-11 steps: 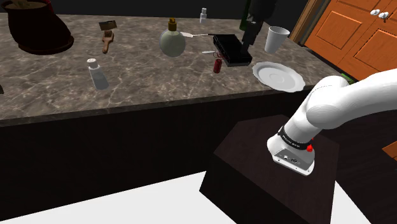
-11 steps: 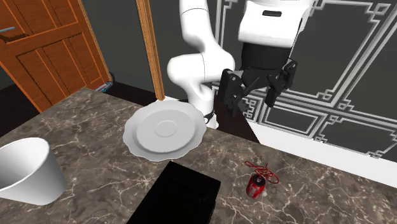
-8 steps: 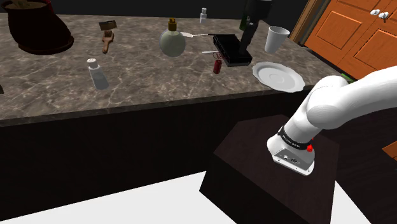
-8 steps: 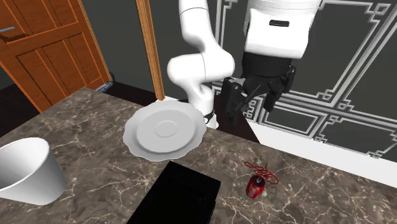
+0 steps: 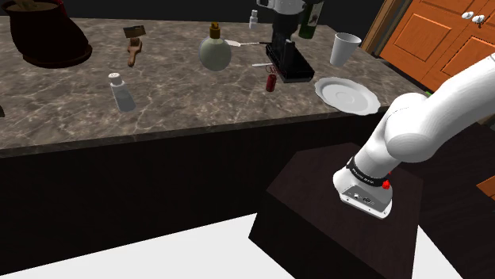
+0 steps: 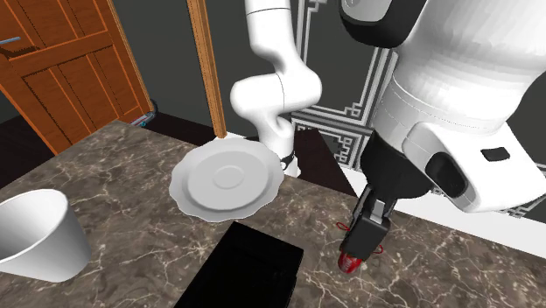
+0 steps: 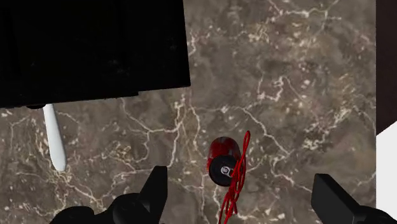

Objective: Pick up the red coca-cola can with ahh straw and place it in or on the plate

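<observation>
Gripper [image 7: 242,181] now low over counter vs 0.7 s ago, when it hung high up, back by the wall. Fingers spread wide, gripping nothing. Small red can w/ thin red straw [image 7: 222,160] stands on brown marble counter [image 7: 299,83] under the gap betw. fingers, untouched, same spot as before. Flat black box [image 7: 89,44] lies near can, w/ thin white utensil handle [image 7: 53,137] at its edge. Farther off: white scalloped plate [image 6: 197,197], bare. Beyond it, white cup [image 6: 35,236] & orange panelled door [image 6: 61,61].
</observation>
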You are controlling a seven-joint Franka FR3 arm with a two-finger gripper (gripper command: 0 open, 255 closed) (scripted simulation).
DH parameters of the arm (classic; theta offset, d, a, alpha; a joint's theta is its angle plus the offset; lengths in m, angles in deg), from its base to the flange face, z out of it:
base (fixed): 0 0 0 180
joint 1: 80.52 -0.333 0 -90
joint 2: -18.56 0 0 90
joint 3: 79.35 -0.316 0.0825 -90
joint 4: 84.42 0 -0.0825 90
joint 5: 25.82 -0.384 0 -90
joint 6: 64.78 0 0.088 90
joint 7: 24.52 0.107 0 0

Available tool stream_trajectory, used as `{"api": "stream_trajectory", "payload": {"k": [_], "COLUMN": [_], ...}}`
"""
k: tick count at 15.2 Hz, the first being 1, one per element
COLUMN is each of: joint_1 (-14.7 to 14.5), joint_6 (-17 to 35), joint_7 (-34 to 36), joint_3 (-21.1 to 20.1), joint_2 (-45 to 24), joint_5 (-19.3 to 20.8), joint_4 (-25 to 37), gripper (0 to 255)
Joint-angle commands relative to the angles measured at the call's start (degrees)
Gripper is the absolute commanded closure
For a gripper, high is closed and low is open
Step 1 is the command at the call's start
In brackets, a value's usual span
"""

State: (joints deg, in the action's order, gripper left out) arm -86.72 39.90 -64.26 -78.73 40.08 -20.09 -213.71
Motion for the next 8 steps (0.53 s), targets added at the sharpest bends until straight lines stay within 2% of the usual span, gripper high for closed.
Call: {"api": "stream_trajectory", "payload": {"k": [1,8], "joint_1": [-0.22,-0.03], "joint_6": [1.56,5.94], "joint_7": [-2.46,-2.36], "joint_3": [0.38,0.67], "joint_2": [-1.23,-1.82], "joint_5": [0.64,0.92], "joint_4": [-0.45,-4.23], "gripper": [0,0]}}
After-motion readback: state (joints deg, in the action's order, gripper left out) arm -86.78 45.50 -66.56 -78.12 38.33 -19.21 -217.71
